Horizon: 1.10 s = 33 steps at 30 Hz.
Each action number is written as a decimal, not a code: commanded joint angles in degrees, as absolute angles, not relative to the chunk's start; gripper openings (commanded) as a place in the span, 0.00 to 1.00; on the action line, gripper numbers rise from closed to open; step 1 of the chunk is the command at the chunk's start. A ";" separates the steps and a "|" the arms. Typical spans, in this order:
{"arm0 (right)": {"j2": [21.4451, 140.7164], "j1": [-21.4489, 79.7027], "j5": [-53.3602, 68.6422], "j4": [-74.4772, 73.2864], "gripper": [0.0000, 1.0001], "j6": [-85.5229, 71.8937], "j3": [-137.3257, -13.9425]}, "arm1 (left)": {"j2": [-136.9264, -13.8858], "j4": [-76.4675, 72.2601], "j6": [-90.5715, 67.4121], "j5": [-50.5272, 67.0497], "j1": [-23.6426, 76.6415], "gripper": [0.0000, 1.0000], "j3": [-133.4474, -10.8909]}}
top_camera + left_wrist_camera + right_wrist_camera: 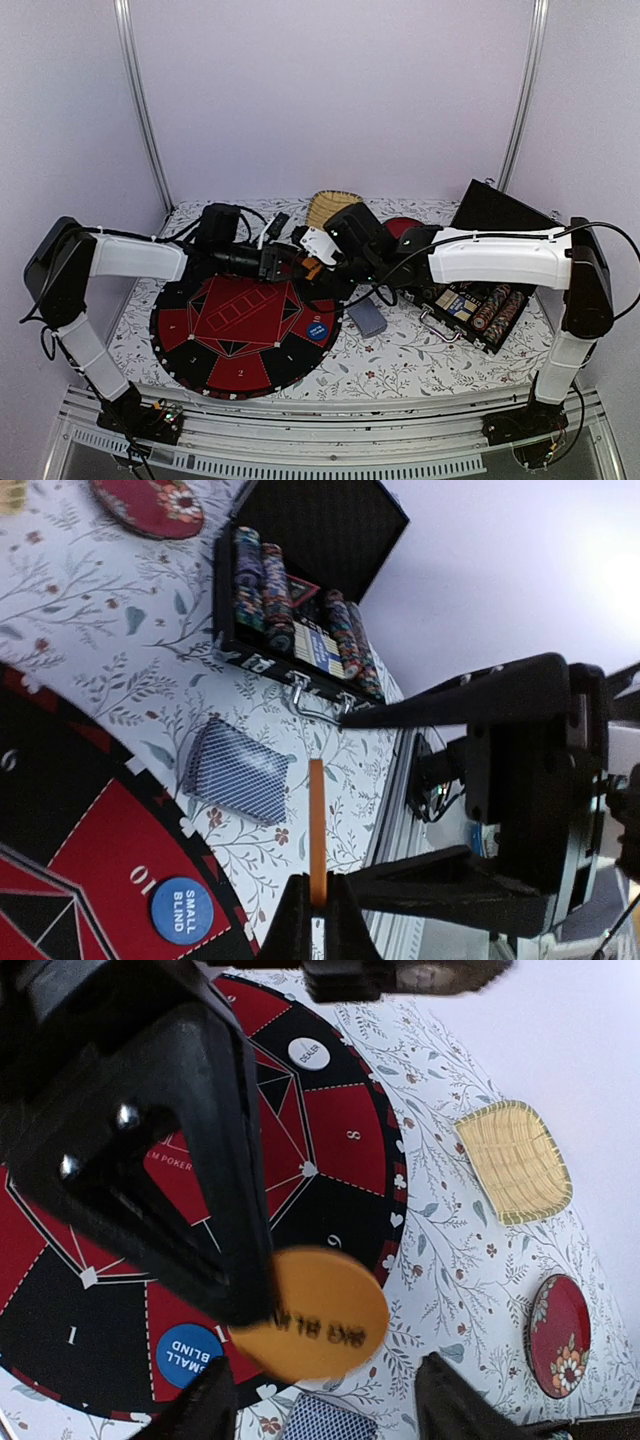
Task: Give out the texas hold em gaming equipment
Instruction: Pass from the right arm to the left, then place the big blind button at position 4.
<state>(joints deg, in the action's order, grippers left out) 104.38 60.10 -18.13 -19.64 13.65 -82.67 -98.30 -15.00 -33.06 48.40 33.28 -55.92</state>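
An orange "big blind" button [320, 1315] hangs in the air over the edge of the round poker mat [240, 330]. My left gripper [318, 885] is shut on the button's lower edge; the button [317, 820] shows edge-on there. My right gripper [330, 1400] is open, with a finger on either side of the button and not touching it. The two grippers meet at the mat's far right [313, 268]. A blue "small blind" button [317, 329] lies on the mat. A white dealer button [308, 1053] lies further across it. A blue-backed card deck [368, 317] rests just off the mat.
An open black case [480, 310] with rows of chips stands at the right. A woven straw basket [330, 208] and a round dark-red plate [402, 227] sit at the back. A floral cloth covers the table.
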 commanded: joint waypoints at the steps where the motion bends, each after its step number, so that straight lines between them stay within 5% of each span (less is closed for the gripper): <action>1: 98.92 60.13 -19.09 -19.29 0.73 10.44 -80.29 | -91.63 -13.91 -42.30 42.36 25.46 0.00 -44.67; 6: 93.99 59.63 -19.10 -18.49 0.92 7.76 -76.11 | -75.11 -6.28 -46.18 32.94 16.83 0.00 -31.89; 15: 89.91 55.26 -13.92 -16.17 0.99 4.16 -68.71 | -56.87 14.79 -48.03 30.44 -7.80 0.00 -21.76; 24: 88.56 54.79 -14.09 -15.50 1.00 5.30 -66.08 | -61.74 17.32 -42.24 29.18 -22.61 0.00 -20.26; 33: 88.35 54.73 -14.10 -15.68 1.00 4.34 -65.57 | -67.86 11.28 -41.05 27.20 -26.68 0.00 -20.05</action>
<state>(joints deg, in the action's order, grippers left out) 90.08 54.98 -14.41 -16.51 5.30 -66.61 -65.17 13.47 -42.41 29.34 -25.52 -20.10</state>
